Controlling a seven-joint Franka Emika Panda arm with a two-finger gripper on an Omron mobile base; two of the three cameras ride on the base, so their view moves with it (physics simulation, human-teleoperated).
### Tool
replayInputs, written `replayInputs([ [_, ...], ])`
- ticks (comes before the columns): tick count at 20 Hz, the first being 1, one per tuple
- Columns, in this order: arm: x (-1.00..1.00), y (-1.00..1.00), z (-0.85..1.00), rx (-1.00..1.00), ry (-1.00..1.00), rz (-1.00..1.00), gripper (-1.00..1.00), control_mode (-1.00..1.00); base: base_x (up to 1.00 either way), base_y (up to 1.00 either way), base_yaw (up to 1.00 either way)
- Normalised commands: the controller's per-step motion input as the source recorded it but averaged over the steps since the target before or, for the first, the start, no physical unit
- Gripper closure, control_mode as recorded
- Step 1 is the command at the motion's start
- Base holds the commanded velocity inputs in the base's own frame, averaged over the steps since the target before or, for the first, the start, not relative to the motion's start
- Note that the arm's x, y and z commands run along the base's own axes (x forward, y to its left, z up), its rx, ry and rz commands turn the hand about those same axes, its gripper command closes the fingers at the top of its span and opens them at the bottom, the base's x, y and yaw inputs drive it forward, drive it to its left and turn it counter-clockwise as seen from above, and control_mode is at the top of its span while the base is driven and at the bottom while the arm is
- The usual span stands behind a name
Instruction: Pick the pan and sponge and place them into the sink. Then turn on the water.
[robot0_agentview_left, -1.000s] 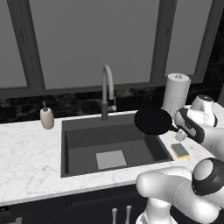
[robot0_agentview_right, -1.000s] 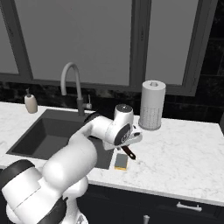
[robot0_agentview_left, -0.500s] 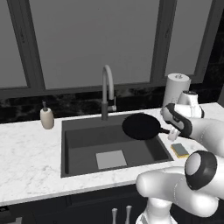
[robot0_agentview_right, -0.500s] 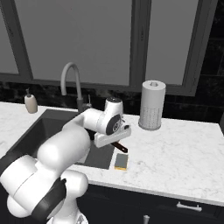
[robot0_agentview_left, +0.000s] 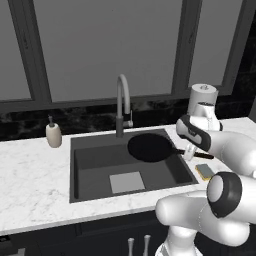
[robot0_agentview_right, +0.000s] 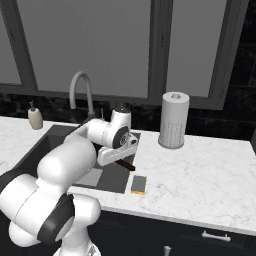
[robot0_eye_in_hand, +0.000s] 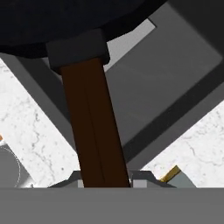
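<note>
Marble bench (robot0_agentview_left: 30, 180) carrying dark grey sink (robot0_agentview_left: 90, 157). Black pan (robot0_agentview_left: 149, 147) hanging above sink's right half, handle clamped in claw (robot0_agentview_left: 190, 152). Yellow sponge (robot0_agentview_left: 205, 171) lying on bench right of sink.

My arm reaches forward, elbow bent, gripper (robot0_agentview_left: 190, 151) clamped tight (jaws to either side of the handle) and pointing down.
</note>
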Motion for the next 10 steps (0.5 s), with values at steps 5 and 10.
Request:
replayInputs([
  [5,0.0,0.51,-0.08,0.02,0.02,0.01,1.0,-1.0,0.0,0.0,0.0],
  [10,0.01,0.38,-0.26,0.0,0.0,0.04,1.0,-1.0,0.0,0.0,0.0],
])
